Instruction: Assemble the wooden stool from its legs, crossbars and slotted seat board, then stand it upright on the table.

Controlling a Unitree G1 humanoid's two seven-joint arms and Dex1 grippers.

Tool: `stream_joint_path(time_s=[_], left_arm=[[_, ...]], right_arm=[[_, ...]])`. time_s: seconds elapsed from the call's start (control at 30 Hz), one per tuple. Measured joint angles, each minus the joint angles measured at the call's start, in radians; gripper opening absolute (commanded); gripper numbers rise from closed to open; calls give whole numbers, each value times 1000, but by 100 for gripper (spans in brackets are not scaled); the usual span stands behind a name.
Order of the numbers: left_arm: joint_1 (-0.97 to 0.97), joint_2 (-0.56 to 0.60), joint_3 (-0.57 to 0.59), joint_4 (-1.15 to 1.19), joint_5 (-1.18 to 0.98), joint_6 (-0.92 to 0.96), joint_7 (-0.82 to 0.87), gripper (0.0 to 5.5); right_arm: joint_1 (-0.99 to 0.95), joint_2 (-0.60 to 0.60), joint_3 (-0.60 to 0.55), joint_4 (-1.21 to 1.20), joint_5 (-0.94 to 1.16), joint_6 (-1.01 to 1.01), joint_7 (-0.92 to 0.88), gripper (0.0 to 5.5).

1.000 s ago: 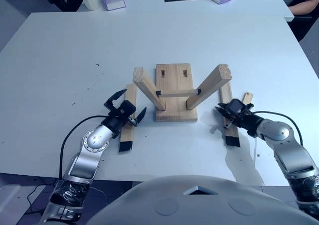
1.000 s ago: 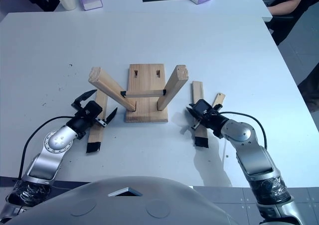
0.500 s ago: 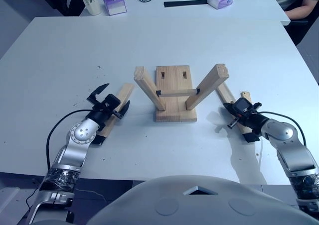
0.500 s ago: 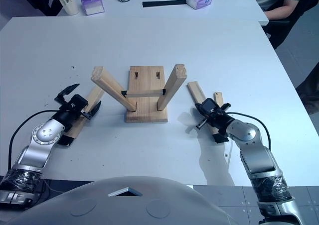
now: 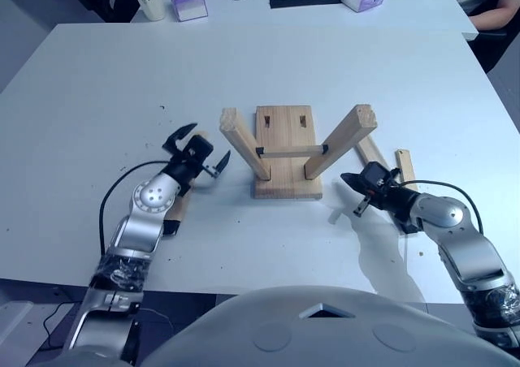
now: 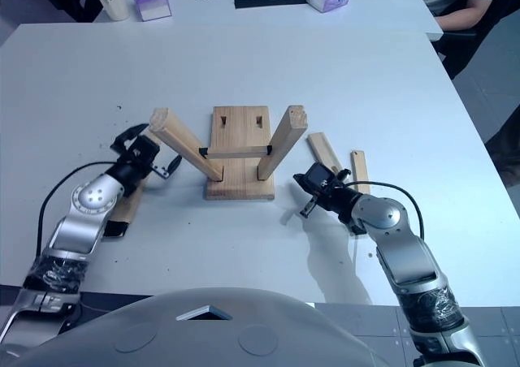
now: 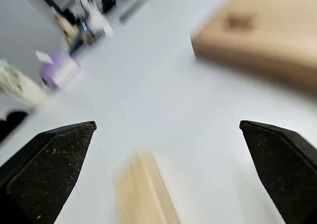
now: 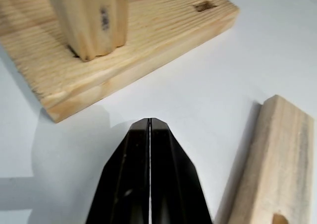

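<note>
Toward the near edge of the desk (image 5: 325, 58), about midway along it, the slotted seat board (image 5: 286, 176) lies flat, slots up, which I'd say is the sensible way to push legs in from above. Two legs are seated at its near end, the left leg (image 5: 242, 144) and the right leg (image 5: 341, 140), splaying outward and tied together by a crossbar (image 5: 291, 150); the two far slots (image 5: 266, 122) are open. Now the left gripper (image 5: 203, 146): jaws spread wide, nothing between them, hovering just beside the left leg, with a loose leg (image 7: 143, 194) lying on the desk under that arm. Looks like a grip being lined up. Over at the board's near right corner, the right gripper (image 8: 149, 121) has its jaws pressed fully together, holding nothing. Just beside it lie another spare leg (image 5: 372, 152) and a thin crossbar (image 5: 404, 168), parked within that arm's reach. Roughly half built, not yet upright.
</note>
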Motion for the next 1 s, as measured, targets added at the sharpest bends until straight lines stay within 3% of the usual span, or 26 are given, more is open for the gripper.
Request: stream_joint_path(time_s=[0.3, 0.6, 0.8, 1.0], left_arm=[[-84, -51, -38, -14, -1, 5, -41, 540], [-78, -127, -161, -109, 1, 29, -89, 540], [-79, -160, -219, -134, 21, 60, -96, 540], [-80, -180, -257, -167, 31, 109, -103, 540]], right_arm=[[-6, -114, 55, -45, -33, 4, 123, 1], [-12, -157, 46, -214, 130, 128, 251, 1], [-14, -172, 122, -119, 67, 89, 249, 1], [-89, -118, 127, 22, 16, -8, 171, 1]])
